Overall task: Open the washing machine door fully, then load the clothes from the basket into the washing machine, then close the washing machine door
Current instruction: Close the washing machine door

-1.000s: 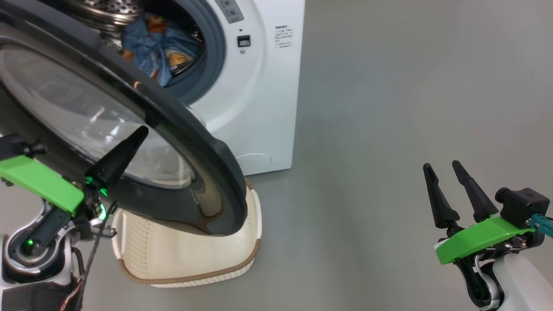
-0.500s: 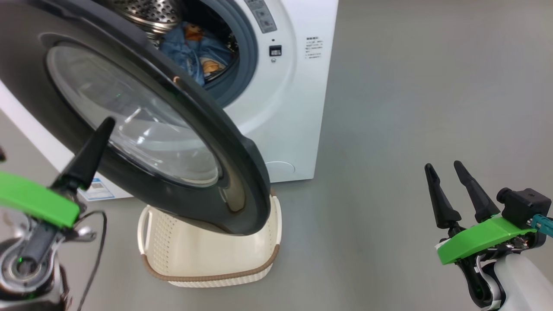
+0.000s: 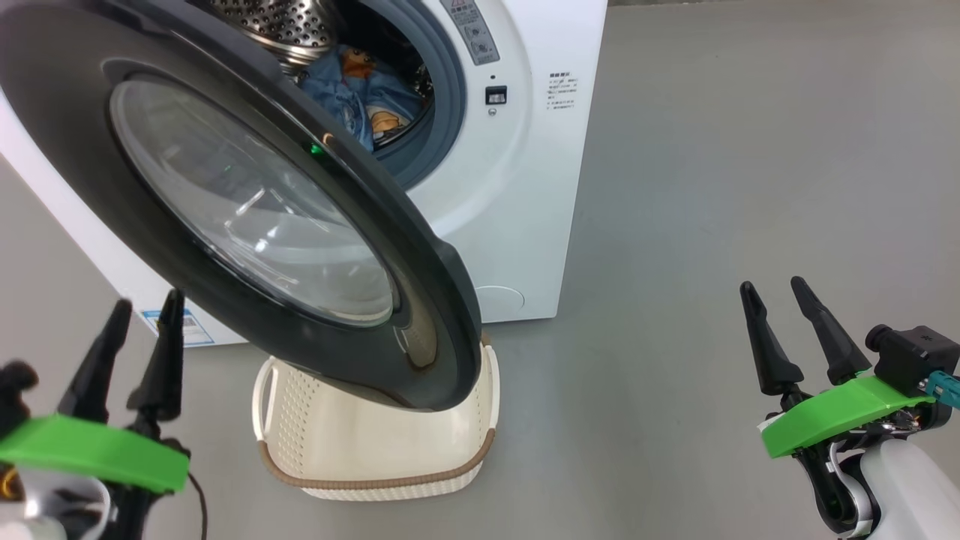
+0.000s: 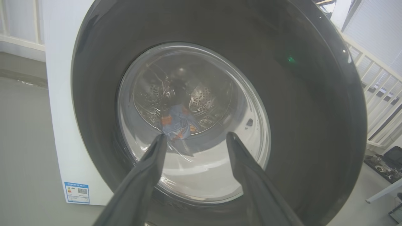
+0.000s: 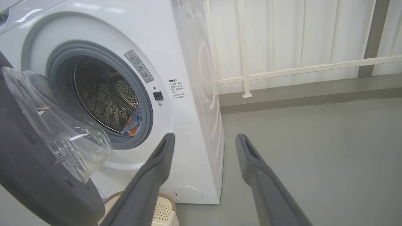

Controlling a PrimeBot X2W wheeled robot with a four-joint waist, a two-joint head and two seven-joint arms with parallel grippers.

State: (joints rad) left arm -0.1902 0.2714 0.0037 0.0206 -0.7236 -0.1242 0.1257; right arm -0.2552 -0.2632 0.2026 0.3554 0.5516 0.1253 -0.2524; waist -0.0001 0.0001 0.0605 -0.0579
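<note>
The left hand (image 3: 147,300), laid against the washing machine door (image 3: 247,210) a second ago, is now drawn off it, fingers spread. The door stands just ahead, half-swung, so closing is judged unfinished. The right hand (image 3: 770,283) is held spread, well apart. Counted: two hands, one door, one emptied basket (image 3: 375,481), one bundle of clothes (image 3: 360,90) inside one washing machine (image 3: 525,187).
</note>
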